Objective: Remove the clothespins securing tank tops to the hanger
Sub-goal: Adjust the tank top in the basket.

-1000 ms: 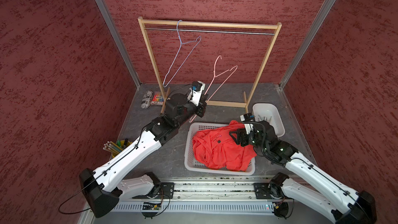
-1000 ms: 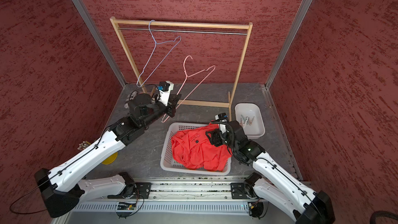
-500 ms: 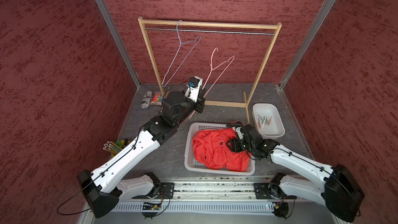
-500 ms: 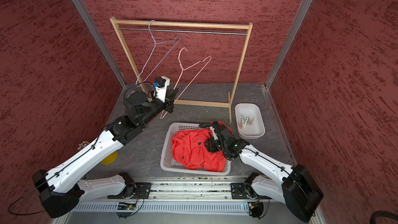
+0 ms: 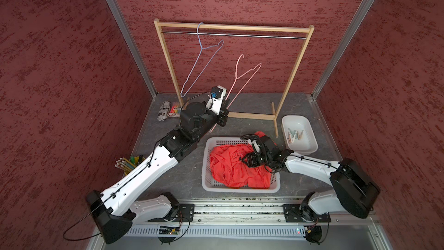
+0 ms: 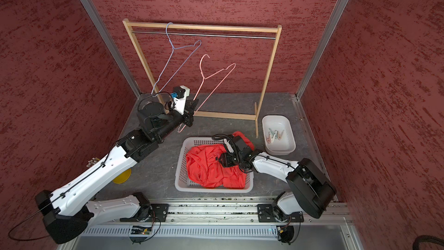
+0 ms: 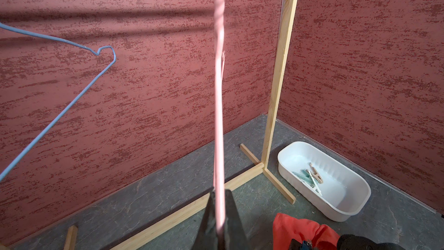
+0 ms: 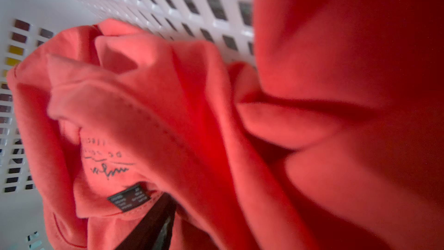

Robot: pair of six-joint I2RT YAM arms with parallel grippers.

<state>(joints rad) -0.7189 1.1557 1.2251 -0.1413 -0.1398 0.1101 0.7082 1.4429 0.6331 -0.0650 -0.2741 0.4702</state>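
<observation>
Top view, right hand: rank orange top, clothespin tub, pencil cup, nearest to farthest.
1. Orange top: in the basket, right beneath the right hand.
2. Clothespin tub: outside the basket, on the robot's right.
3. Pencil cup: outside the basket, on the robot's left.

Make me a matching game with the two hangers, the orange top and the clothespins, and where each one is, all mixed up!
Things
1. pink hanger
2. blue hanger
3. orange top
4. clothespins

Places
A. in the white basket
B. hooked on the wooden rack
C. in the small white tub
D. clamped in the left gripper

Pairs: 1-D, 2-B, 3-A, 4-C
</observation>
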